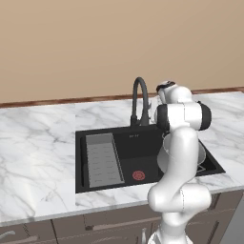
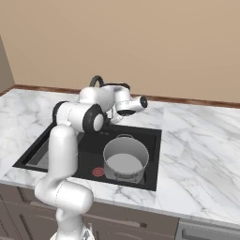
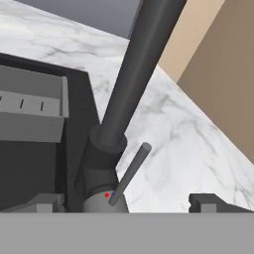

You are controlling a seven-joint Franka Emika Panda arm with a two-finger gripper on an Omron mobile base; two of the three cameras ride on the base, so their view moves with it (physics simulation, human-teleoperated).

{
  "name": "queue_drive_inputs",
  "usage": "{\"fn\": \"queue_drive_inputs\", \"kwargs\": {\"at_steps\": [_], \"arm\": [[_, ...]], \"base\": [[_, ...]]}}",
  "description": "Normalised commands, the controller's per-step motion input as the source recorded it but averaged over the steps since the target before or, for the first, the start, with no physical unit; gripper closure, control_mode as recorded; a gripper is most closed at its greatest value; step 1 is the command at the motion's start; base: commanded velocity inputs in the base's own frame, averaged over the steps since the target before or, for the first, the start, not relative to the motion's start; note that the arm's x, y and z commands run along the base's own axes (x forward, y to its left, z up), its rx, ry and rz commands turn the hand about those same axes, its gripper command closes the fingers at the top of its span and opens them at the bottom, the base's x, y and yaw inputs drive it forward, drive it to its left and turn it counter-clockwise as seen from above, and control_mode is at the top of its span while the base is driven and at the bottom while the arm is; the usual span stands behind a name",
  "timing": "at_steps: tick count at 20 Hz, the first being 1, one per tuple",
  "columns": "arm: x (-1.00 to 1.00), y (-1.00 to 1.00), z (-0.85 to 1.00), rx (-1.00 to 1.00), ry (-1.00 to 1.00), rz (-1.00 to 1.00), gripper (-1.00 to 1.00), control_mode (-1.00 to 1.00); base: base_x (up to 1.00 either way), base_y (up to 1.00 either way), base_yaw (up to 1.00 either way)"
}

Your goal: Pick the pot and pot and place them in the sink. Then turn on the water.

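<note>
1. The gripper [image 3: 126, 201] is wide open and holds nothing.
2. The faucet [image 3: 134, 74] and its little lever [image 3: 130, 173] sit right between the fingers.
3. The grey pot [image 2: 125, 159] sits in the black sink [image 2: 152, 161], below the gripper.

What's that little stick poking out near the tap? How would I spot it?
Find the black sink sunk in the white marble counter, then the arched black faucet behind it. At the faucet's base, seen close in the hand view, a thin grey lever slants up beside the thick spout; unlike the spout, it is short, straight and slim, above a red dot.
</note>
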Motion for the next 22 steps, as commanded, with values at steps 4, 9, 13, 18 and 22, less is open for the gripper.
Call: {"fn": "queue_drive_inputs", "kwargs": {"at_steps": [4, 9, 13, 18, 22], "arm": [[0.09, 0.00, -0.08, 0.00, -0.01, -0.04, -1.00, -1.00], [0.11, 0.00, -0.01, 0.00, 0.00, -0.06, -1.00, -1.00], [0.04, 0.00, 0.00, 0.00, -0.01, -0.05, -1.00, -1.00], [0.00, 0.01, 0.00, 0.00, -0.01, 0.00, -1.00, -1.00], [0.00, 0.03, 0.00, 0.00, 0.00, 0.00, -1.00, -1.00]], "base": [[0.00, 0.00, 0.00], [0.00, 0.00, 0.00], [0.00, 0.00, 0.00], [0.00, 0.00, 0.00], [0.00, 0.00, 0.00]]}}
